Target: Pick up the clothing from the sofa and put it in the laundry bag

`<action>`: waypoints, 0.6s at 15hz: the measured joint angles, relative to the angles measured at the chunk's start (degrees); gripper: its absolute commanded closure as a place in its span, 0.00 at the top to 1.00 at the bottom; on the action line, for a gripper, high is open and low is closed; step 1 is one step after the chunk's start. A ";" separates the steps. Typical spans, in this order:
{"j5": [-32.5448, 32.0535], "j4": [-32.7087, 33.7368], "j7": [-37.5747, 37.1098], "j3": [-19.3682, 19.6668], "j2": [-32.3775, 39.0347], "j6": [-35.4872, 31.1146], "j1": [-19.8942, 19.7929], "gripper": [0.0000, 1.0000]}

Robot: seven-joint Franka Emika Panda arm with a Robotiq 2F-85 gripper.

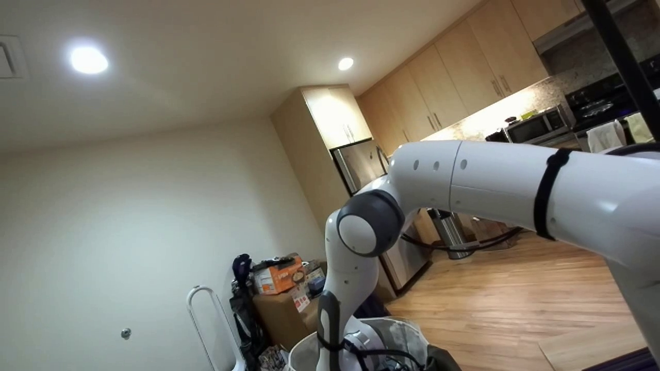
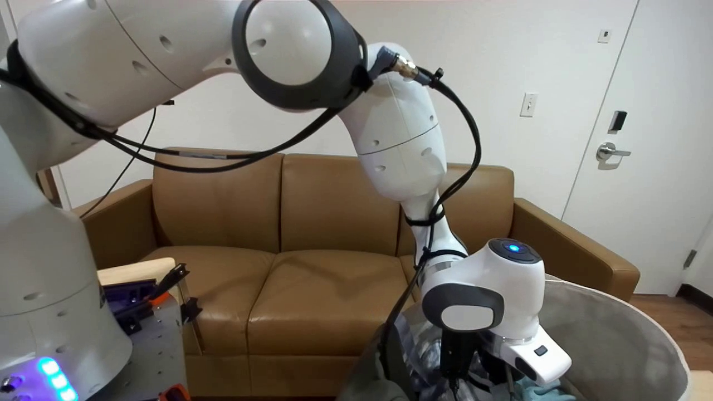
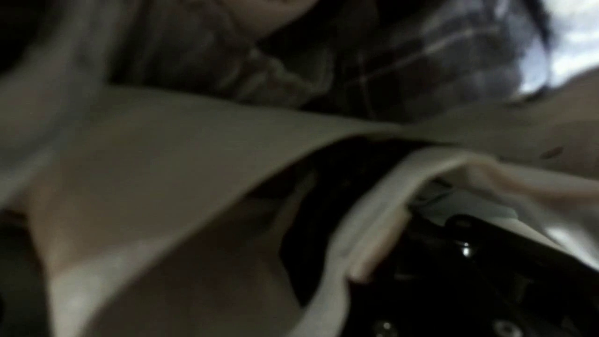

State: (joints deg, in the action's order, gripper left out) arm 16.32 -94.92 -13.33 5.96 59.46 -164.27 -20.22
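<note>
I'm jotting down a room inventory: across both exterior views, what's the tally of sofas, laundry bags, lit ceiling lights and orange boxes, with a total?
Sofa: 1
Laundry bag, the same one in both exterior views: 1
Lit ceiling lights: 2
Orange box: 1
Total: 5

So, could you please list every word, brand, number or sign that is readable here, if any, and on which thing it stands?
None can be read in any view.
Orange box: marks too small and blurred to read.
Red-and-white patch just below it: any lettering too small to read.
</note>
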 measured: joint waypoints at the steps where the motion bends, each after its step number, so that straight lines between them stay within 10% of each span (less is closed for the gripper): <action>1: 0.00 0.09 0.00 -0.19 -0.09 0.15 -0.36 0.44; 9: 0.03 -4.79 0.38 -0.17 -11.02 4.46 -3.57 0.97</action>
State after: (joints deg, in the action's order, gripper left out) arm 16.35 -99.72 -12.95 5.79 48.45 -159.81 -23.79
